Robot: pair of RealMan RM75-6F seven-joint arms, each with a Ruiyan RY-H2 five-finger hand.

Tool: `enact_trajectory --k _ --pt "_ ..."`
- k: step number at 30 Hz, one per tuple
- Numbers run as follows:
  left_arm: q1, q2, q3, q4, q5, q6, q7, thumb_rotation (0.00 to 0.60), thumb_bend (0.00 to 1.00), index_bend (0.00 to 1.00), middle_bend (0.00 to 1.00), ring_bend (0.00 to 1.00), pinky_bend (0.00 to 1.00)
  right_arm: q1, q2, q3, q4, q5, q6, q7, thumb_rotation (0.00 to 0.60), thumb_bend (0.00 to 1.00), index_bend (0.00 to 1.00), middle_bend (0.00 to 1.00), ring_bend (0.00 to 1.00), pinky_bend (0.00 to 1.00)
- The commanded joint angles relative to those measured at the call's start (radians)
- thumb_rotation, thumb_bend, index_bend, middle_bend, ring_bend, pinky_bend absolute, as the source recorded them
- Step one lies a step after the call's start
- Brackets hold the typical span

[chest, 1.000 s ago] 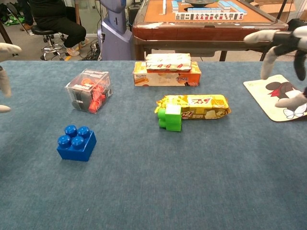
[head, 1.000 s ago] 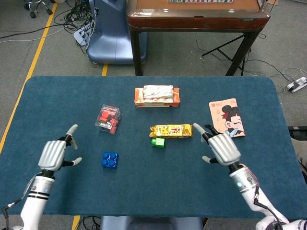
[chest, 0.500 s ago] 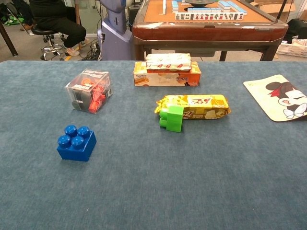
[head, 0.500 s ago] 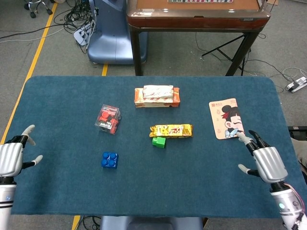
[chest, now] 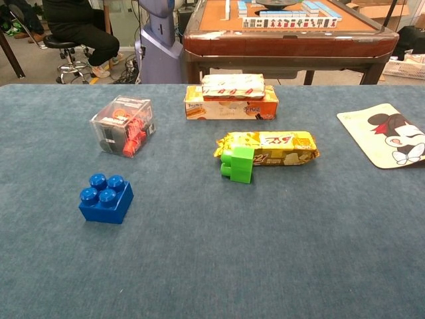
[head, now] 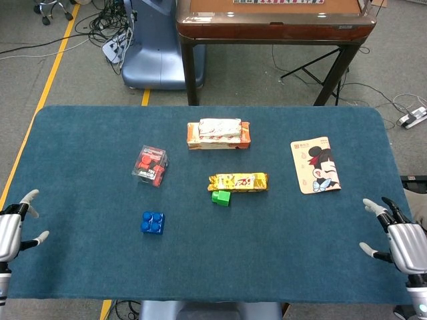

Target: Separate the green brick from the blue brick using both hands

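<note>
The blue brick point(head: 153, 223) point(chest: 105, 198) lies studs-up on the blue table cloth, left of centre. The green brick point(head: 221, 197) point(chest: 238, 163) lies apart from it, to the right, against the front of a yellow snack packet point(head: 238, 181) point(chest: 269, 147). My left hand point(head: 11, 231) hangs at the table's near left edge, fingers spread, holding nothing. At the near right edge my right hand point(head: 402, 241) is the same, fingers apart and empty. Neither hand shows in the chest view.
A clear box of red pieces point(head: 150, 165) point(chest: 123, 125) stands behind the blue brick. An orange box with a white packet on top point(head: 218, 134) point(chest: 232, 97) lies at the back centre. A cartoon booklet point(head: 315, 165) point(chest: 387, 135) lies at the right.
Both hands have drawn back and outward from the bricks to the table's near corners. They have left the chest view. The bricks lie still.
</note>
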Motion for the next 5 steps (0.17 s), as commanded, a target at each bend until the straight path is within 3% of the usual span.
enact_trajectory --k 1,5 --pt "0.003 -0.001 0.000 -0.003 0.003 -0.006 0.001 0.600 0.00 0.18 0.46 0.36 0.49 0.001 -0.002 0.007 0.004 -0.003 -0.012 0.004 0.600 0.00 0.18 0.29 0.29 0.42" --pt "0.006 -0.006 0.001 -0.006 0.005 -0.018 0.015 0.600 0.00 0.18 0.46 0.36 0.49 0.008 0.001 0.017 0.002 -0.004 -0.042 0.003 0.600 0.00 0.19 0.29 0.29 0.42"
